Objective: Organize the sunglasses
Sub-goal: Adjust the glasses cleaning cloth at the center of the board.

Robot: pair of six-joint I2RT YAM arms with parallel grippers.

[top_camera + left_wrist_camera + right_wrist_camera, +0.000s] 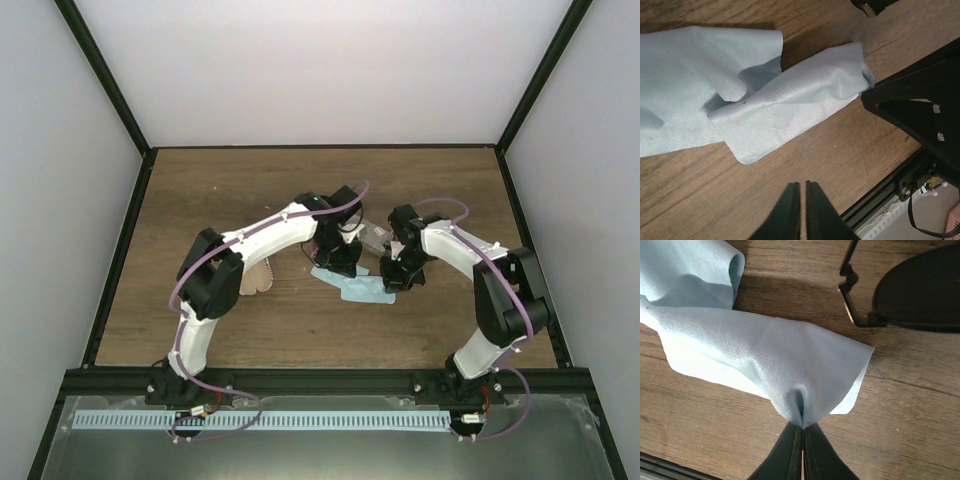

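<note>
One pair of sunglasses (920, 290), with a dark lens and a thin black frame, lies on the wood at the upper right of the right wrist view. My right gripper (802, 427) is shut on a pinched fold of a light blue cloth (765, 355), whose corner is lifted off the table. My left gripper (803, 184) is shut with nothing between its fingers and hovers over bare wood, just short of the same cloth (790, 100). From above, both grippers meet over the blue cloths (360, 290) at the table's middle. No other sunglasses show.
A second light blue cloth (685, 85) lies crumpled beside the first. A pink case (262, 275) sits under the left arm's elbow. A clear greyish case (372, 237) lies between the two wrists. The black frame rail (320, 378) runs along the near edge.
</note>
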